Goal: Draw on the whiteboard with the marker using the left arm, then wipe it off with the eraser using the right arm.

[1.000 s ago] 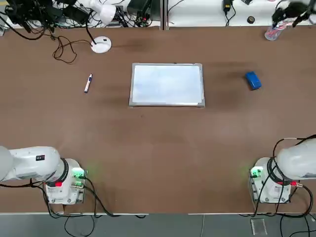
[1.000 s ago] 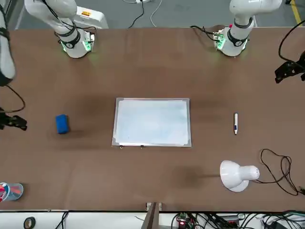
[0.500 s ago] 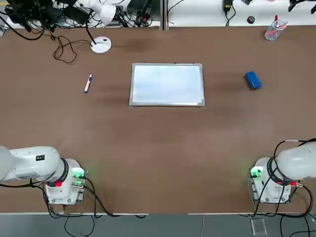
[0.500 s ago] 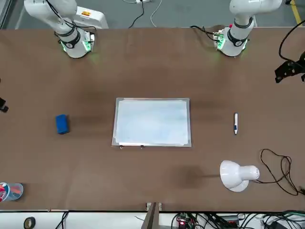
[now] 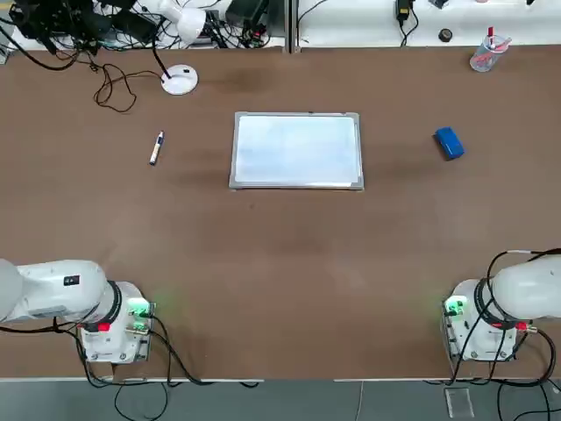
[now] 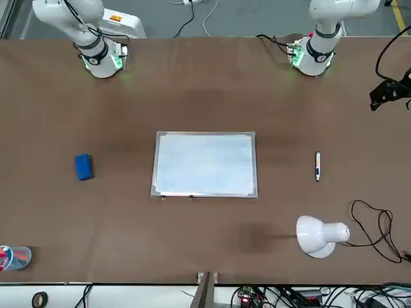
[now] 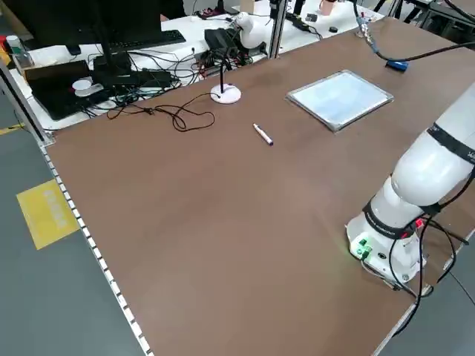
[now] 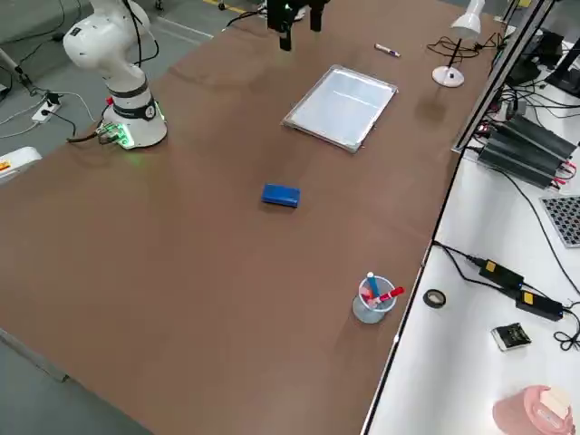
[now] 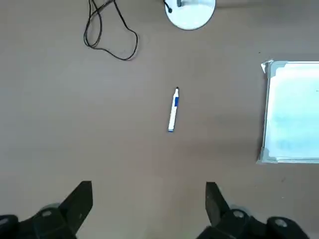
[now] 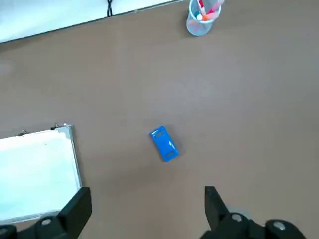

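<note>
Marker (image 5: 156,147): lay flat on the table, left of the whiteboard (image 5: 297,150).
Left gripper (image 9: 148,209): fingers spread wide, high above the marker.
Advice: descend centred, fingers across the barrel.
Eraser (image 5: 449,143): lay right of the whiteboard, untouched.
Right gripper (image 10: 147,211): fingers apart, empty.

- One whiteboard (image 5: 296,150), lying flat on the one brown table (image 5: 280,263)
- One marker (image 5: 157,147)
- One eraser (image 5: 449,143)
- One clear cup (image 8: 371,302), holding a few red-tipped pens; their exact number cannot be told
- One white desk lamp (image 6: 319,235)
- Two robot arm bases with green lights, both along the near edge of the table
- Two grippers, each with two fingers spread wide: left gripper (image 9: 148,209) and right gripper (image 10: 147,211)
</note>
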Robot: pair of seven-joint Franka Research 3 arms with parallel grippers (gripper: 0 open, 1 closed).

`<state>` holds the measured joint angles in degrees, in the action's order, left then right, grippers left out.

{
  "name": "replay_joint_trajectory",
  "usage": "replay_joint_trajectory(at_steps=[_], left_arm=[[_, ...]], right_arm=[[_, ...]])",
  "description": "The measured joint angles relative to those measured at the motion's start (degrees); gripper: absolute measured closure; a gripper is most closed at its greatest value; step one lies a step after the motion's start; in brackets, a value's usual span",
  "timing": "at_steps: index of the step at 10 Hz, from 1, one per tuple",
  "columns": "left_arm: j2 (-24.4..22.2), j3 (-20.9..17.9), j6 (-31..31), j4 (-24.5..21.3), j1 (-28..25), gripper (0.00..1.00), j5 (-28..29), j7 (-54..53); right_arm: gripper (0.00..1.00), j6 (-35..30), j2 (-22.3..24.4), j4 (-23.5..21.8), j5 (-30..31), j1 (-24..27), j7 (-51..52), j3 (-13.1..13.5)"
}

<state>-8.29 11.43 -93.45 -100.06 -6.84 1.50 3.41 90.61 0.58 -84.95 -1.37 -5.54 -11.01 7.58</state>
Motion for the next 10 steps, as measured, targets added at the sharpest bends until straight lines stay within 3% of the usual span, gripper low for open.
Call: replay_joint_trajectory(at_steps=[3,10], left_arm=[[0.03,0.08,0.02,0.81,0.08,0.0,0.0,0.0],[0.08,0.2,0.67,0.96,0.18,0.0,-0.01,-0.02]], right_arm=[[0.0,-0.09,-0.4,-0.37,0.02,-1.74,-3.29,-1.47],[0.0,-0.31,-0.54,-1.07,0.04,-2.07,-3.66,-0.76]])
